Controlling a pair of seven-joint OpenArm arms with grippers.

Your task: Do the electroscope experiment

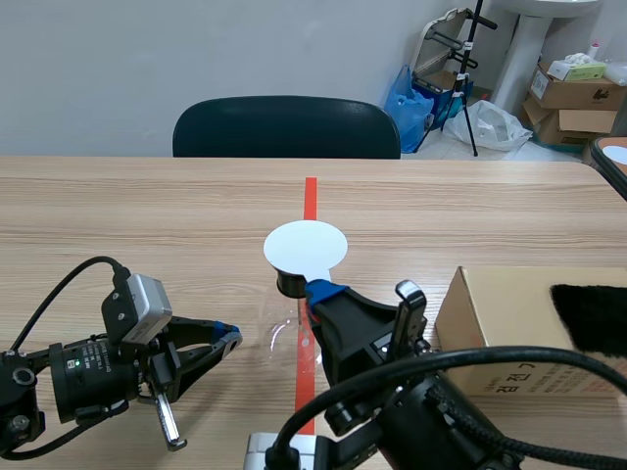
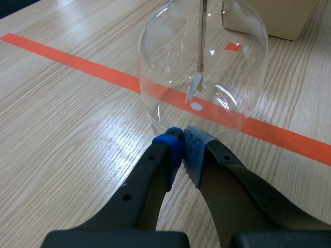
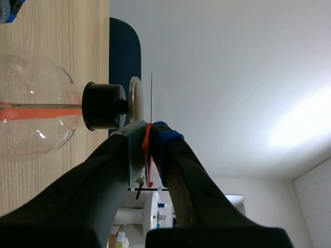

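Scene view: one electroscope (image 1: 290, 285), one box (image 1: 490, 323)

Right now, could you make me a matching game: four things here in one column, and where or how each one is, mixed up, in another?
1. glass flask
2. white disc
3. black fuzzy cloth
4. left gripper

A. on the cardboard box
B. shut on nothing
C. standing over the orange-red tape line
D. clamped in the right gripper

Pairs: 1-C, 2-D, 3-A, 4-B.
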